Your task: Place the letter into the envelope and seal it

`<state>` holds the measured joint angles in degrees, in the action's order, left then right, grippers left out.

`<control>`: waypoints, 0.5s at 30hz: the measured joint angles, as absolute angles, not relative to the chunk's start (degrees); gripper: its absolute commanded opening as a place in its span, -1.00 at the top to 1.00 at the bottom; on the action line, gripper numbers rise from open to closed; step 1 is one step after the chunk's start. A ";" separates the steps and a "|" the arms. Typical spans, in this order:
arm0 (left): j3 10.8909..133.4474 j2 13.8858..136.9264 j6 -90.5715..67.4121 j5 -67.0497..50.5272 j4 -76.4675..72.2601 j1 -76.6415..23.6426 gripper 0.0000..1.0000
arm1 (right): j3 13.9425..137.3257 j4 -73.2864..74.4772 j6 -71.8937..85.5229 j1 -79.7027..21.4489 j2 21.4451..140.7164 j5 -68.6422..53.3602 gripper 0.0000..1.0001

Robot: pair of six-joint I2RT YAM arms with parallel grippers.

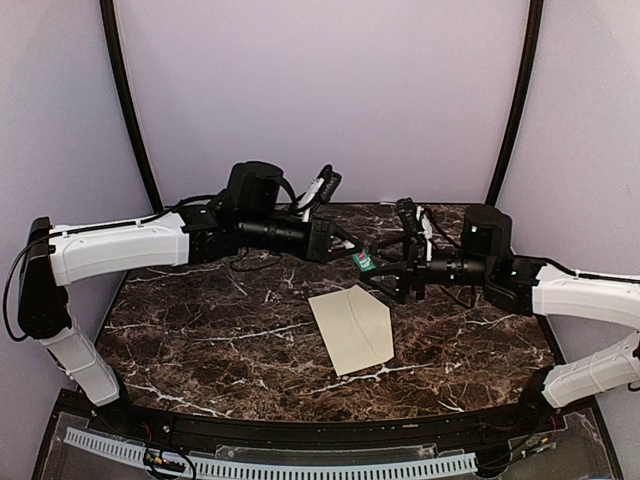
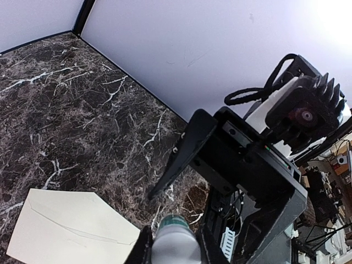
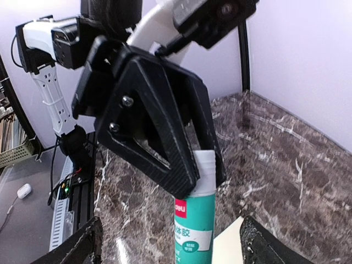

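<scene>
The cream envelope lies flat mid-table, flap side up; it also shows in the left wrist view as the envelope. The letter is not in view. A green glue stick with a white cap hangs above the table between the two arms. My left gripper is shut on its white cap end, seen close as the glue stick between the left gripper fingers. My right gripper stands open, its fingers wide apart either side of the glue stick without touching it.
The dark marble table ends at purple walls behind and a black front rail. Both arms meet above the table's back centre, just behind the envelope. The left gripper's fingers fill the right wrist view.
</scene>
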<state>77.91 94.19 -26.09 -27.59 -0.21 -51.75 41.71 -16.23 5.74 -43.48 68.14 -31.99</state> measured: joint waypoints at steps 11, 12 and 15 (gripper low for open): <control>75.81 92.95 -38.48 -29.39 -20.34 -51.57 0.93 | 37.69 -44.77 11.25 -43.48 70.35 -29.19 -0.50; 75.77 92.88 -39.29 -29.61 -21.71 -51.57 0.93 | 37.69 -46.68 11.75 -43.51 70.94 -28.84 -0.46; 75.53 92.84 -40.93 -30.02 -24.43 -51.57 0.93 | 37.65 -51.11 13.13 -43.48 71.85 -28.38 -0.34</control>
